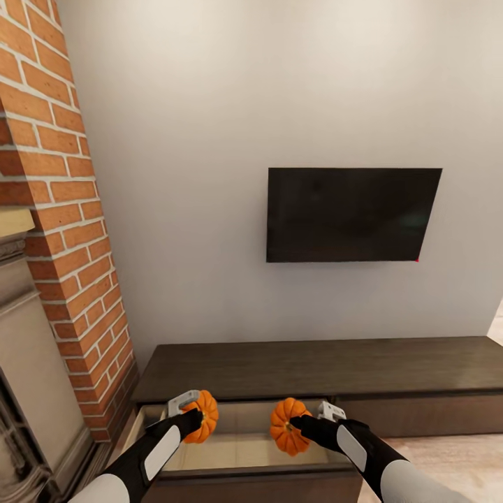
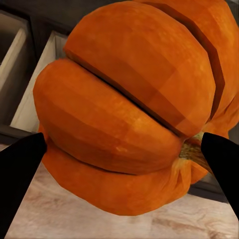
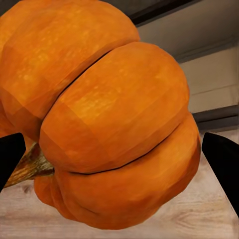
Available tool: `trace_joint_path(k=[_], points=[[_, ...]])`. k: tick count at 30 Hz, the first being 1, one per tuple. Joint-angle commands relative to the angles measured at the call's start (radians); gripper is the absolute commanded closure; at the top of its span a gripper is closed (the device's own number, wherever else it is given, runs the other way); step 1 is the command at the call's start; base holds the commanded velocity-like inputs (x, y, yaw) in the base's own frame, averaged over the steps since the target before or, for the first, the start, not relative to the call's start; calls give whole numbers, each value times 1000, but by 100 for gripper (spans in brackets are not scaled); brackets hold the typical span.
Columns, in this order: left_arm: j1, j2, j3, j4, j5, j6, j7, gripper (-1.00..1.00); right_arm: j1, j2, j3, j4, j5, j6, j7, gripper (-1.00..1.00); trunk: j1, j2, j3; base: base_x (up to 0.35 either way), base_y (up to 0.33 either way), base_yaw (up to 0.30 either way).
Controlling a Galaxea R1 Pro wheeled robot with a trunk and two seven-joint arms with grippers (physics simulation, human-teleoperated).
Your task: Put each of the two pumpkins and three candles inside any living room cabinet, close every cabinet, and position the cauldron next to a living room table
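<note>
I have one pumpkin in each arm, both hanging over the open drawer point(image 1: 241, 447) of the long dark cabinet point(image 1: 314, 367) under the wall television point(image 1: 353, 214). The left gripper point(image 1: 198, 417) has its fingers closed on the left pumpkin point(image 1: 202, 416), and the right gripper point(image 1: 299, 423) has its fingers clamped on the right pumpkin point(image 1: 288, 426). In the left wrist view that pumpkin point(image 2: 134, 104) sits between the two dark fingers point(image 2: 20, 174), its stem turned sideways toward one of them; the right wrist view shows the same for the other pumpkin point(image 3: 109, 114), stem lying against a finger point(image 3: 221, 159). Both look rigid and light, so I judge they will not deform, but the ribbed, rounded skin gives little flat surface, and a hold across the widest part of the belly seems the safest place. Being round, they may roll once released, so I would lower each close to the pale drawer floor before opening. The drawer looks wide enough for both, set apart. The brick fireplace point(image 1: 63, 209) stands close to the left arm.
</note>
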Motion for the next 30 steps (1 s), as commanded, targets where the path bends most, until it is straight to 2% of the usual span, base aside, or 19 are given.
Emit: trace_joint_path(k=[1,16,30], points=[[-1,-1,-7,-2,7,2,8,100,-1,-1,3,-2,-2,3,-1,100,0,-1,-1,51,0,0],[-1,2,-8,-3,7,2,6,100,-1,-1,2,-5,-7,-14,29,100,0,-1,-1,121,0,0],[-1,3,-8,-2,8,3,6,100,-1,-1,0,-6,-12,-15,30,100,0,-1,-1,129,0,0]])
